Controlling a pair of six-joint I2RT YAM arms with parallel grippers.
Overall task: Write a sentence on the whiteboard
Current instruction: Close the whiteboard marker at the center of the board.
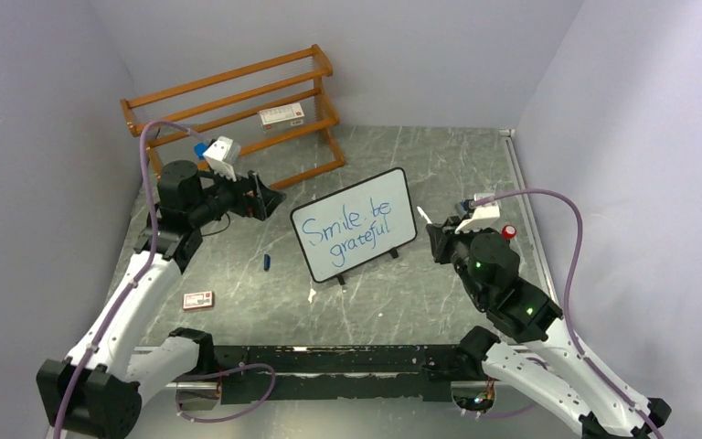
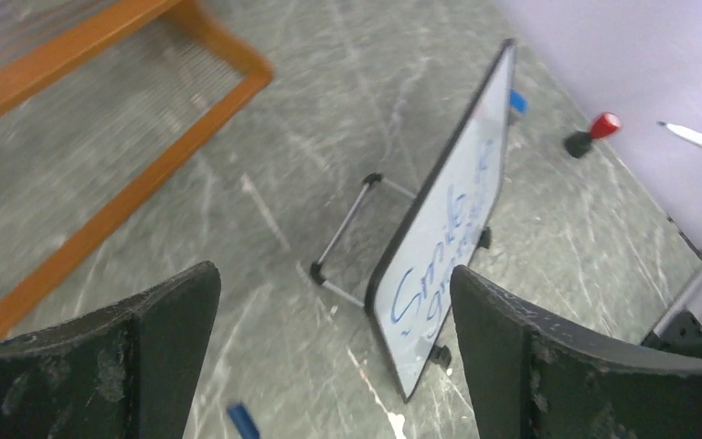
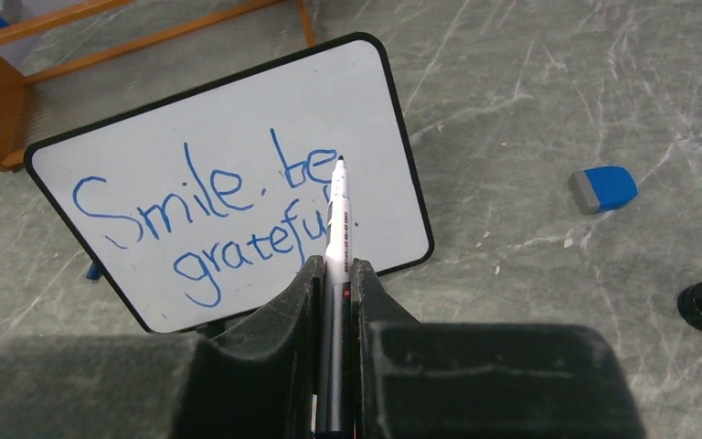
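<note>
Robot lab cell; bare pale walls (image 1: 420, 55) around a marbled tabletop (image 1: 420, 302); black mounting rail (image 1: 329, 359)

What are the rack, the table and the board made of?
Rack: looks like wood, orange-brown, smooth bars. Table: grey with white veins like stone, maybe only a printed sheet. Board: shiny white face that takes ink, thin black frame, probably plastic.
</note>
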